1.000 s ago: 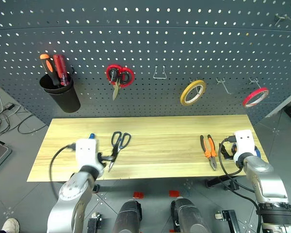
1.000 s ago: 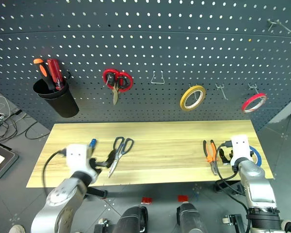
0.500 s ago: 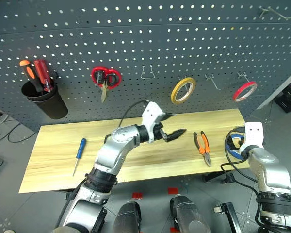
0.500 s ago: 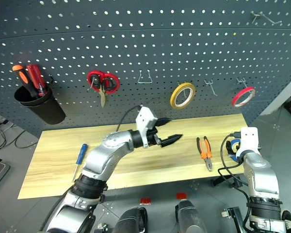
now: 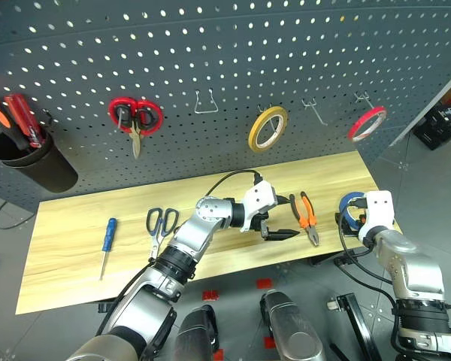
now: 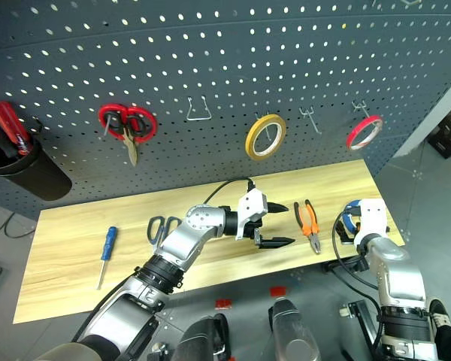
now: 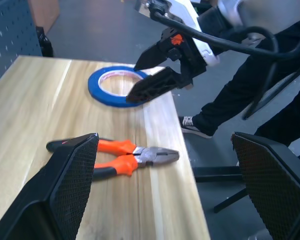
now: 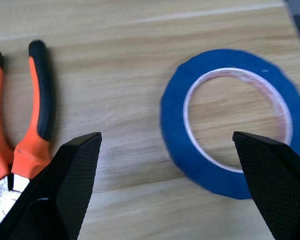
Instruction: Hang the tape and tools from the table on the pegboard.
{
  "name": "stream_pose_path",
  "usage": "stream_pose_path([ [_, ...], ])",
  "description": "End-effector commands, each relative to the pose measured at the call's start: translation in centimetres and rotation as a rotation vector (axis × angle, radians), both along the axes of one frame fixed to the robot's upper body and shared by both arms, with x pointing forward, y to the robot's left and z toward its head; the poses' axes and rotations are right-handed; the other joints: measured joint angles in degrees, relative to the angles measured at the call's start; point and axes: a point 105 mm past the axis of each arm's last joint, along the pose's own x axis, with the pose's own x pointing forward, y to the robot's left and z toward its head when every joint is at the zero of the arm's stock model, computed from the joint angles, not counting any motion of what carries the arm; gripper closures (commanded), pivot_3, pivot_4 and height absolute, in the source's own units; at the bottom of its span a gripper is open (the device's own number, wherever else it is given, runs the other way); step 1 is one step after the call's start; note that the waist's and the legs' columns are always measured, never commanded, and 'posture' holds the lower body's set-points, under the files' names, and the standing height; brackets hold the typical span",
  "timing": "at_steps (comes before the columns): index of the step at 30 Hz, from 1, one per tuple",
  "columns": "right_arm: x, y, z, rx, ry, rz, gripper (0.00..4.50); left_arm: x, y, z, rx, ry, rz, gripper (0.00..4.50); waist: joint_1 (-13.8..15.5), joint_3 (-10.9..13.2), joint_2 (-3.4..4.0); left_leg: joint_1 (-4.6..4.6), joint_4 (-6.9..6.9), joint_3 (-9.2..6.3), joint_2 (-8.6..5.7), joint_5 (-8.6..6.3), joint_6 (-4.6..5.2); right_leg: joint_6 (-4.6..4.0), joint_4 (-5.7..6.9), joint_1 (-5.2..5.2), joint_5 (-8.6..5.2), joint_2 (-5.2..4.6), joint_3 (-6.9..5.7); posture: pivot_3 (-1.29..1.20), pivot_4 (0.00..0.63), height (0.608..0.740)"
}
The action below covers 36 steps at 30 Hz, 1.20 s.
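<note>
Both sets of jaws are spread wide and empty right now. The right gripper (image 7: pixel 155 75) hangs just over the blue tape (image 8: pixel 235 122), which lies flat on the bench (image 5: pixel 75 226) near its right end, and the left gripper (image 5: pixel 279 218) sits right beside the pliers (image 5: pixel 304 216). I'd say tape comes first: drop one finger into the open centre and the other outside the ring, pinch the wall, don't shove it off the edge. Scissors (image 5: pixel 159 224) and screwdriver (image 5: pixel 106 239) wait further left; pegboard (image 5: pixel 225 68) has bare hooks up top.
</note>
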Motion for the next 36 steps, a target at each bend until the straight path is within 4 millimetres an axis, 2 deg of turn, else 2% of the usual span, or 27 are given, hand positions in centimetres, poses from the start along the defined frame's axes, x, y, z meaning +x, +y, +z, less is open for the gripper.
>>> stream_pose_path([
  [1, 0.8, 0.0, 0.6, -0.042, -0.036, 0.041, 0.00, 0.1, -0.2, 0.8, -0.031, -0.020, 0.009, 0.02, -0.1, 0.8, -0.01, 0.00, -0.01, -0.01, 0.01, 0.00, 0.00, 0.00, 0.00, 0.00, 0.00, 0.00, -0.01, -0.37, 0.442, 0.740],
  [8, 2.0, -1.0, 0.1, -0.057, -0.024, 0.038, 0.00, -0.6, 0.1, 0.7, -0.035, -0.008, 0.012, 0.02, -0.1, 3.4, -0.02, 0.02, 0.09, -0.01, 0.05, 0.01, 0.00, 0.01, 0.13, 0.00, 0.01, -0.01, -0.03, -0.34, 0.477, 0.740],
  [14, 2.5, -1.0, -1.1, 0.006, 0.003, 0.022, 0.00, -1.4, -0.1, 0.8, -0.032, -0.011, -0.020, 0.02, 0.0, 3.9, -0.21, 0.04, 0.14, 0.00, 0.09, 0.02, -0.02, 0.02, 0.17, 0.00, 0.02, -0.02, -0.05, -0.32, 0.488, 0.740],
  [18, 2.7, -0.6, -1.7, 0.021, 0.012, 0.037, 0.83, -1.6, -0.2, 0.9, -0.024, -0.022, -0.032, 0.00, 0.3, 3.9, -0.25, 0.07, 0.14, 0.02, 0.09, 0.02, -0.02, 0.04, 0.15, 0.03, 0.03, -0.02, -0.03, -0.31, 0.481, 0.740],
  [24, 3.3, -0.4, -1.5, 0.027, 0.004, 0.029, 2.90, -1.3, -0.3, 1.8, -0.035, -0.075, -0.041, 0.00, 1.0, 3.9, -0.26, 0.10, 0.14, 0.06, 0.10, 0.03, -0.03, 0.06, 0.14, 0.03, 0.04, -0.02, -0.01, -0.31, 0.468, 0.740],
  [27, 3.6, -0.4, -1.3, 0.022, -0.011, 0.030, 3.77, -1.0, -0.3, 1.9, -0.036, -0.076, -0.037, 0.00, 1.2, 3.9, -0.26, 0.09, 0.15, 0.08, 0.10, 0.03, -0.03, 0.08, 0.14, 0.03, 0.05, -0.02, 0.00, -0.32, 0.454, 0.740],
  [32, 3.2, -1.2, 0.1, -0.019, -0.090, 0.021, 3.79, -1.3, -0.6, 1.9, -0.051, -0.058, -0.049, 0.00, 1.2, 3.9, -0.25, 0.09, 0.16, 0.10, 0.10, 0.04, -0.05, 0.12, 0.11, 0.03, 0.07, -0.04, 0.02, -0.34, 0.433, 0.740],
  [36, 2.2, -1.1, 1.1, -0.162, -0.164, 0.058, 3.79, -1.6, -1.4, 3.3, -0.109, 0.001, -0.049, 0.00, 1.4, 3.9, -0.21, 0.04, 0.09, 0.06, 0.10, 0.12, -0.19, 0.12, 0.08, -0.01, 0.07, -0.05, -0.03, -0.35, 0.403, 0.740],
])
